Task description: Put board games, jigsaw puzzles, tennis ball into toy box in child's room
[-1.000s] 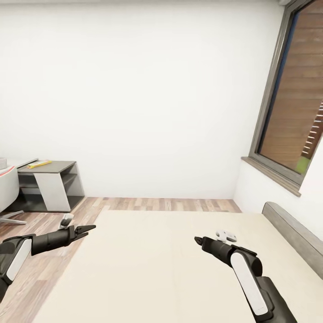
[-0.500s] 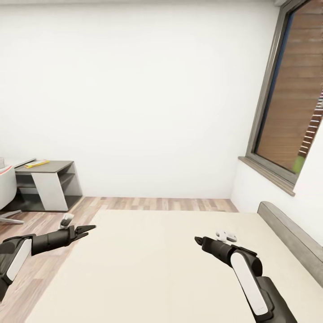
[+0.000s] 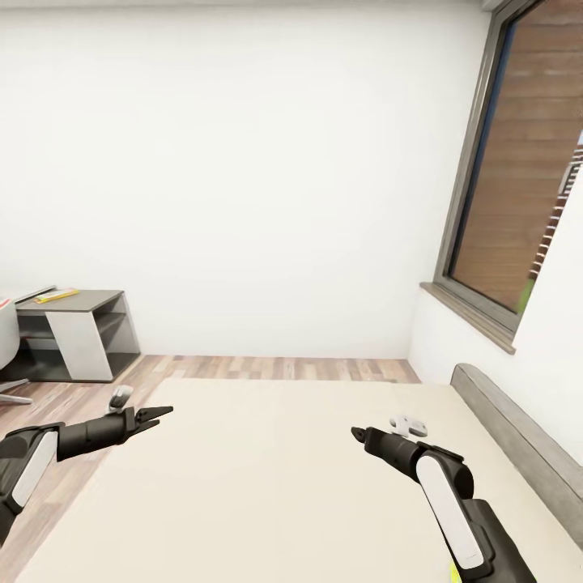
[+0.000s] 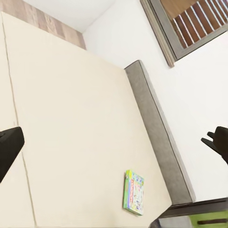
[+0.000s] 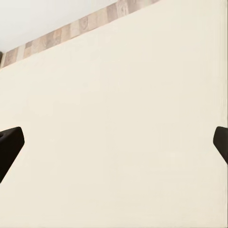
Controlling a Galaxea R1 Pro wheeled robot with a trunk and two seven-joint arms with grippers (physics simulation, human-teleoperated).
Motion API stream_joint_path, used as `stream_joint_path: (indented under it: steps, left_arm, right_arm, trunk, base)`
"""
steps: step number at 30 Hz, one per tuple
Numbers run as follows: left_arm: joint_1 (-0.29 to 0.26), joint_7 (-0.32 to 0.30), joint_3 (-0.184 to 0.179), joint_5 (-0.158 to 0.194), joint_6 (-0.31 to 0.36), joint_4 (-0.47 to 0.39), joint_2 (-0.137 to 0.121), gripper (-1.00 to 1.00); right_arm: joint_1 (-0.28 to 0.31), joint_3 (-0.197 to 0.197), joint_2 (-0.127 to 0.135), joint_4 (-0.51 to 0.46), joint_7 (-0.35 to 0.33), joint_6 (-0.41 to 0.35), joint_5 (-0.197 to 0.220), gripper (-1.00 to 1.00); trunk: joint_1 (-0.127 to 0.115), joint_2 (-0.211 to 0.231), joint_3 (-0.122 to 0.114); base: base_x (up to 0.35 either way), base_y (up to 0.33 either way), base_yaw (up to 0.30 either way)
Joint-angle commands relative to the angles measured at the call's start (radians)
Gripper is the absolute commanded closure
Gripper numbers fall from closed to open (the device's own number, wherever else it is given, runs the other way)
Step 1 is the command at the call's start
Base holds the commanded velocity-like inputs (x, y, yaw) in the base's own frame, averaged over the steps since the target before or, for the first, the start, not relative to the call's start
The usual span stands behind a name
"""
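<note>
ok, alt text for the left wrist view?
A board game lies flat on the cream bed, near the grey headboard. Beyond the headboard are a white wall and a window; dark fingertips sit wide apart at the frame edges.

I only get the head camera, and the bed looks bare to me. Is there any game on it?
Observer: Yes. The left wrist view shows one board game lying flat on the bed.
Operator: Where on the bed?
Observer: Near the grey headboard, with a gap between them.
Operator: Is my right gripper over a toy?
Observer: No. In the right wrist view, the right gripper has its fingers wide apart with plain bed between them.
</note>
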State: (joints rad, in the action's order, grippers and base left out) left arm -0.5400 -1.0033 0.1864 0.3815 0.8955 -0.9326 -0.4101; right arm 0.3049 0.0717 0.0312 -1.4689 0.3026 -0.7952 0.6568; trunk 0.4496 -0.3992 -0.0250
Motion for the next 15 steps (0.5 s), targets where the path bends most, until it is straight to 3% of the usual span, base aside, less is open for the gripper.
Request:
stream_joint_path:
  steps: [1,15]
  left_arm:
    - [0.0,-0.002,0.001,0.001,0.005,0.0,0.0,-1.0]
    - [-0.001,-0.002,0.001,0.002,0.005,0.0,0.0,-1.0]
  right_arm:
    - [0.0,0.002,0.001,-0.001,0.01,-0.001,0.01,-1.0]
    - [0.0,0.002,0.001,-0.001,0.01,-0.001,0.01,-1.0]
  trunk:
    - [0.0,-0.001,0.0]
    - [0.0,-0.001,0.0]
  base:
    - [0.0,-0.252,0.0]
    - [0.0,-0.252,0.0]
